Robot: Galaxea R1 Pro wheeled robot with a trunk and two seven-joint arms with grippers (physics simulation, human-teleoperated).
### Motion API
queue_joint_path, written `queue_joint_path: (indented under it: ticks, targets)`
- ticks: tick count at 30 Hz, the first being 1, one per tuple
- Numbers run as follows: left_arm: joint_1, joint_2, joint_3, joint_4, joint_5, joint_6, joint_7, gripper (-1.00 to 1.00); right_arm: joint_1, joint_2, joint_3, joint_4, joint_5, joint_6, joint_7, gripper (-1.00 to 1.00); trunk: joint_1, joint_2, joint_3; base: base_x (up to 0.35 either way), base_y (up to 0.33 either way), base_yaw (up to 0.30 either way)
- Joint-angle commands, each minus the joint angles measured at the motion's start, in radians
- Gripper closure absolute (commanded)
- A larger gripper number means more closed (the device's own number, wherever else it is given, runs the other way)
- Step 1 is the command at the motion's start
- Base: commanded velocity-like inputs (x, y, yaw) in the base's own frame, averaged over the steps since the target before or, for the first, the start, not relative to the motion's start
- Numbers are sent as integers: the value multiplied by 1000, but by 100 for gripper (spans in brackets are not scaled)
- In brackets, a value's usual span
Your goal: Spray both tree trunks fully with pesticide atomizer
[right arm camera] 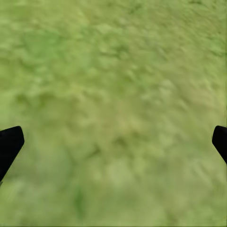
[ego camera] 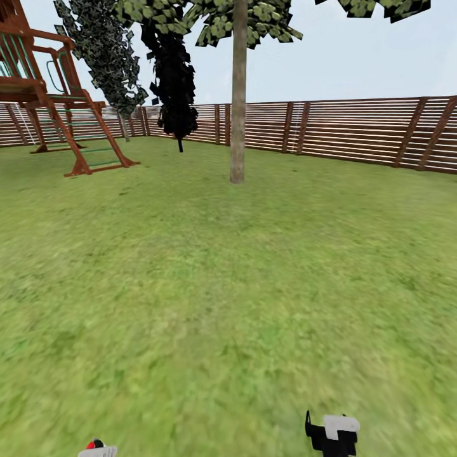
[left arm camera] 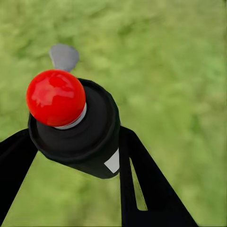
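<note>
The pesticide atomizer (left arm camera: 75, 127) is a dark cylinder with a red knob on top, and my left gripper (left arm camera: 78, 163) is shut on it, one black finger on each side. In the head view its red knob and black top peek in at the bottom edge. My right gripper (ego camera: 333, 435) hangs low over the grass; the right wrist view shows it open (right arm camera: 113, 142), fingertips far apart with nothing between them. One tree trunk (ego camera: 238, 95), pale and bare, stands straight ahead across the lawn, its leafy crown at the top of the view.
A brown slat fence (ego camera: 355, 130) bounds the lawn behind the tree. A wooden playset (ego camera: 51, 95) stands at the far left, with two narrow dark trees (ego camera: 171, 76) beside it. Open grass (ego camera: 228, 285) lies between me and the trunk. A small grey patch (left arm camera: 64, 56) shows beyond the atomizer.
</note>
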Motion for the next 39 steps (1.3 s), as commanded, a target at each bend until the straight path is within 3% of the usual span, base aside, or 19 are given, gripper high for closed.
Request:
queue_joint_path:
  ticks: [1,39]
  targets:
    - [-1,0,8,1,4,-2,-10,100,-1,0,-7,1,11,-2,-5,-100,0,0,-1,338,0,0]
    - [-1,0,8,1,4,-1,-10,100,-1,1,-7,1,11,-2,-5,-100,0,0,-1,338,0,0]
